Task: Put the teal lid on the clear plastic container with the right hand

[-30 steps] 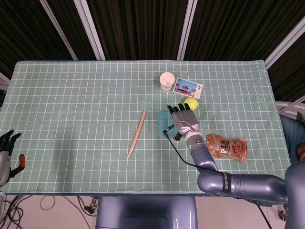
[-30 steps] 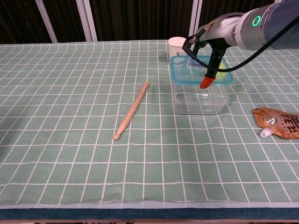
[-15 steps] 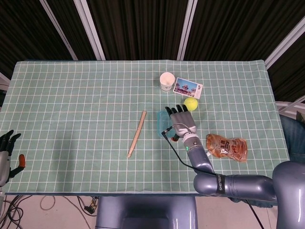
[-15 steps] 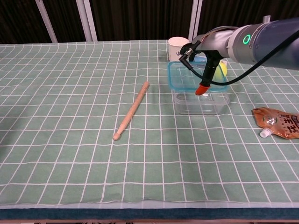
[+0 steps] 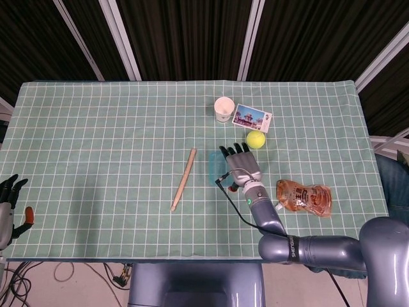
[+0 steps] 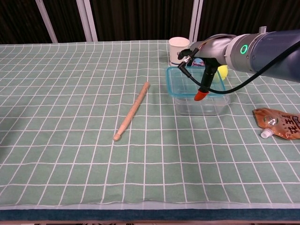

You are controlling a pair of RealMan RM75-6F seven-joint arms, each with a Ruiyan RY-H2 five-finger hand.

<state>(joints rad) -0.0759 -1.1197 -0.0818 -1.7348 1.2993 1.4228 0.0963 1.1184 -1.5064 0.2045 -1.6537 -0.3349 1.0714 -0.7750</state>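
Lid (image 6: pixel 185 83) sits over the clear container (image 6: pixel 202 105) near the table's middle, pinched by the right hand (image 6: pixel 202 70). Left hand (image 5: pixel 9 206) hangs spread at the table's edge, holding nothing.

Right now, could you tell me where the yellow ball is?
The yellow ball lies right of centre in the head view, just beyond the right hand, below the picture card.

Right arm (image 6: pixel 262 49) is glossy grey-blue with a glowing green ring, black cable, right hand (image 5: pixel 241 167) grey-black, orange-red fingertip (image 6: pixel 199 96).
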